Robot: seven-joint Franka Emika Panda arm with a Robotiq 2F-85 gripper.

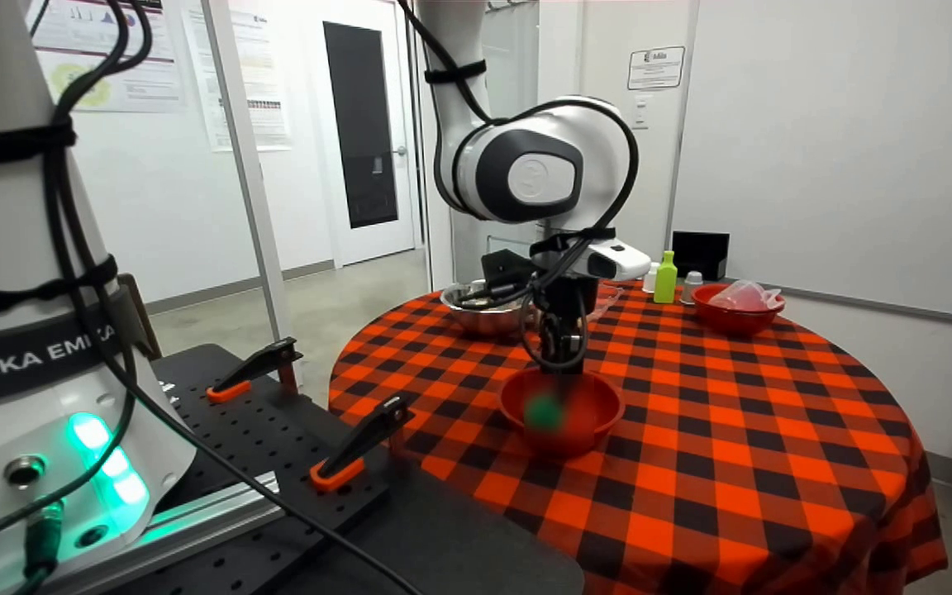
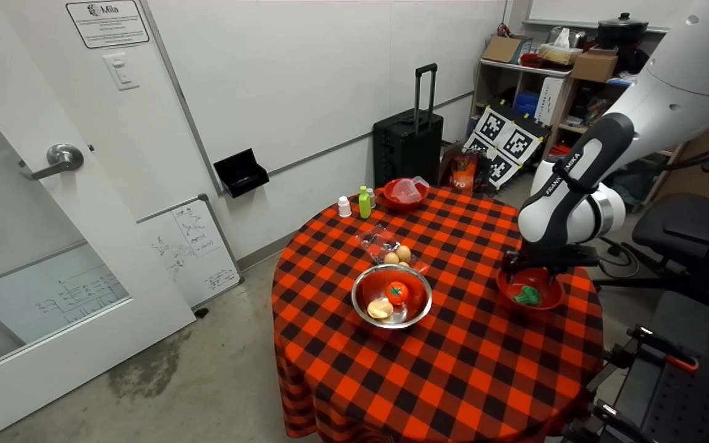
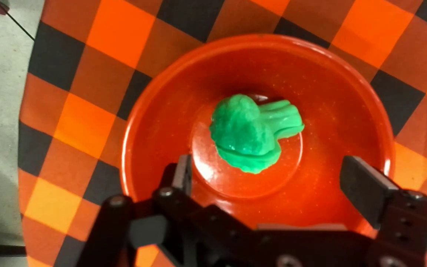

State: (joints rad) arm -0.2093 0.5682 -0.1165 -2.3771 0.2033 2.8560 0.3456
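Over a round, glossy red bowl (image 3: 332, 100), my gripper (image 3: 272, 181) hangs w/ its dark flat-padded fingers (image 3: 361, 193) spread wide; wrist view has them approx. at 8 & 4 o'clock of the bowl ctr. Bright-green, shiny broccoli-shaped piece (image 3: 247, 129) lies on the bowl floor nr ctr, clear of both pads, at 11 o'clock from mid-gap, its stalk pointing btwn 2 & 3 o'clock. Bowl sits on a red-&-black checked cloth (image 2: 453, 357). At 9 o'clock from it in an exterior view I've a round steel bowl (image 2: 419, 309) w/ a red tomato (image 2: 397, 293) nr ctr & a pale-yellow rounded piece (image 2: 380, 309) at 7–8 o'clock of that. Brown eggs (image 2: 404, 253) at 12 o'clock of the steel bowl, by crumpled clear plastic (image 2: 376, 237). Approx. 10 o'clock, far edge: lime-green bottle (image 2: 364, 204) btwn two small whitish containers (image 2: 344, 207), plus a second red bowl (image 2: 406, 207) w/ a translucent plastic jug (image 2: 405, 191) in it.
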